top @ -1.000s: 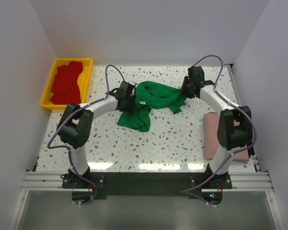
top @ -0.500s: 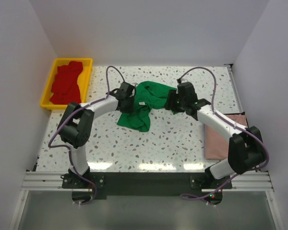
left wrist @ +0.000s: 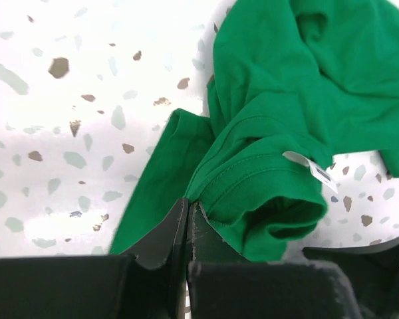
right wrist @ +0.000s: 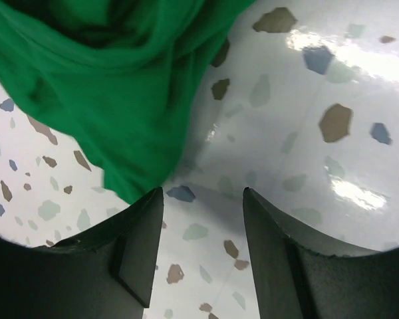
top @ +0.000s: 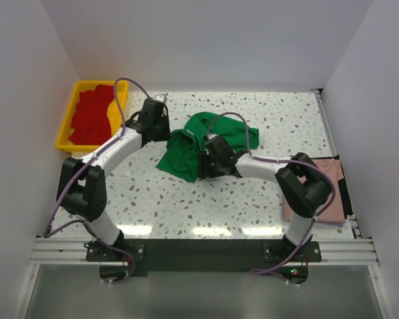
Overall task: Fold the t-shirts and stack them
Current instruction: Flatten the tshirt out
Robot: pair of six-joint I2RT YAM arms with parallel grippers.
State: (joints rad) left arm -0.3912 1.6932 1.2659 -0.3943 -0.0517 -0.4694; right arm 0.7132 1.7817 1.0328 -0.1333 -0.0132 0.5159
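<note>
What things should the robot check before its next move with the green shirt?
1. Left claw pinching the crumpled bright green cloth t-shirt: ok.
2. Right claw open: ok.
3. Cloth inside the right claw: not ok, only speckled white table there.
4. Green t-shirt spread flat: not ok, bunched.
5. Dusty pink cloth t-shirt lying apart from the green one: ok.

The crumpled shirt [top: 216, 133] lies in the middle of the table [top: 279, 119], between the 2 grippers: the left gripper [top: 165, 131] at its left edge, the right gripper [top: 203, 167] at its near edge. The tray [top: 67, 119] sits at the far left corner, with shirts [top: 93, 116] in it. A folded shirt [top: 322, 193] lies at the table's right edge.
</note>
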